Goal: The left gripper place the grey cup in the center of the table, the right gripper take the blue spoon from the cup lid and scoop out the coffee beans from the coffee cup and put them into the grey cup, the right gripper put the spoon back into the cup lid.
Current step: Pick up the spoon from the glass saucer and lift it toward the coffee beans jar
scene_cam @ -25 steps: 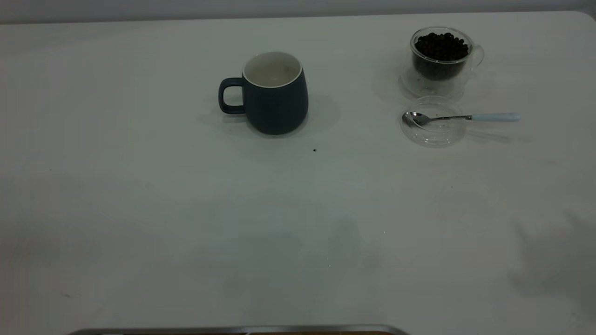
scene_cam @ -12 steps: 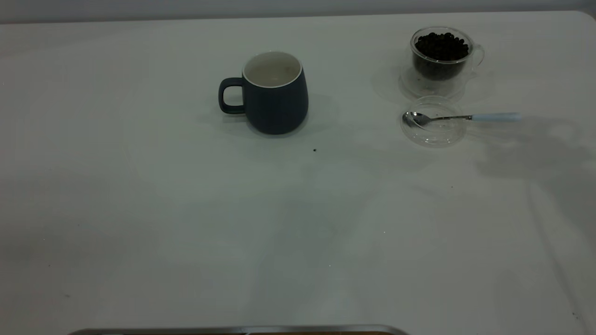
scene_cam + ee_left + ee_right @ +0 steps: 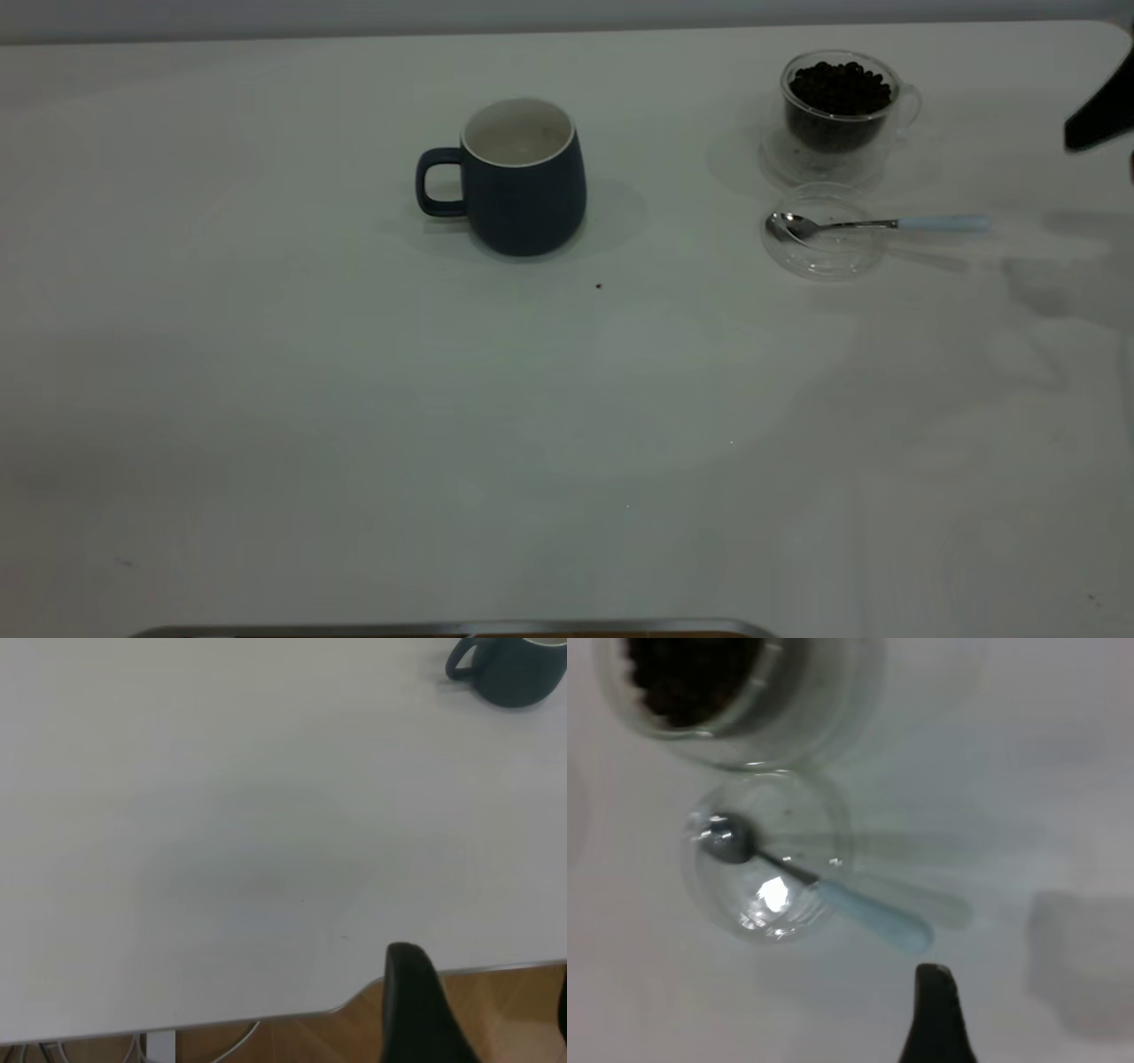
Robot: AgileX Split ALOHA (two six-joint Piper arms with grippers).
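The grey cup, a dark mug with a pale inside, stands upright mid-table with its handle to the left; it also shows in the left wrist view. The blue-handled spoon lies across the clear cup lid, bowl on the lid, handle pointing right. The glass coffee cup full of dark beans stands just behind the lid. My right gripper pokes in at the far right edge, above and right of the spoon; one finger shows near the handle end. My left gripper hangs open over the table's near edge, far from the cup.
A loose bean lies in front of the grey cup. The table's metal-trimmed front edge runs along the bottom. Wooden floor shows beyond the table edge in the left wrist view.
My right gripper has come into the exterior view at the right edge, and its shadow has shifted across the right side of the table. Cup, lid and spoon have not moved.
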